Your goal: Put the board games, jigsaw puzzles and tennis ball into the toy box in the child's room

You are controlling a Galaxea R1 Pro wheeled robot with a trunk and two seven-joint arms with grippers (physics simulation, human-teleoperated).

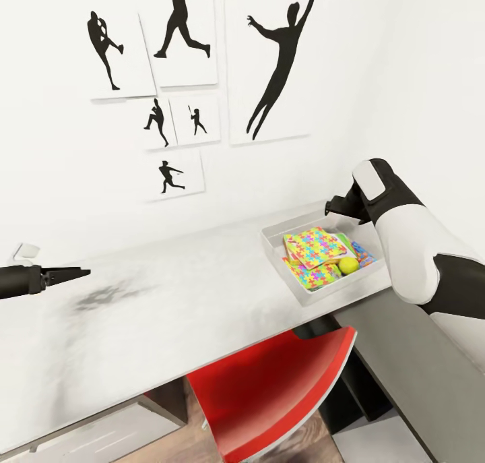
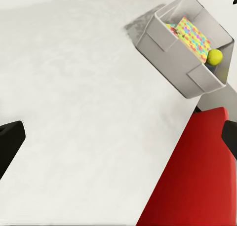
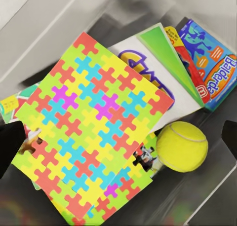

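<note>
Puzzles (image 3: 94, 127), games (image 3: 207, 63) and tennis ball (image 3: 181, 146) fill our toy box (image 1: 276, 237), right of frame. Right tool (image 3: 118, 137) spread above; left tool (image 1: 71, 273) spread open.

The left gripper (image 1: 84, 272) points sideways with its fingers spread wide open, while the right arm (image 1: 411, 247) bends forward, elbow raised.

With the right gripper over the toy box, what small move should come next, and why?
Probably lift the right gripper clear of the toy box. It looks open and empty, and the jigsaw puzzle, tennis ball and board games already lie inside.
</note>
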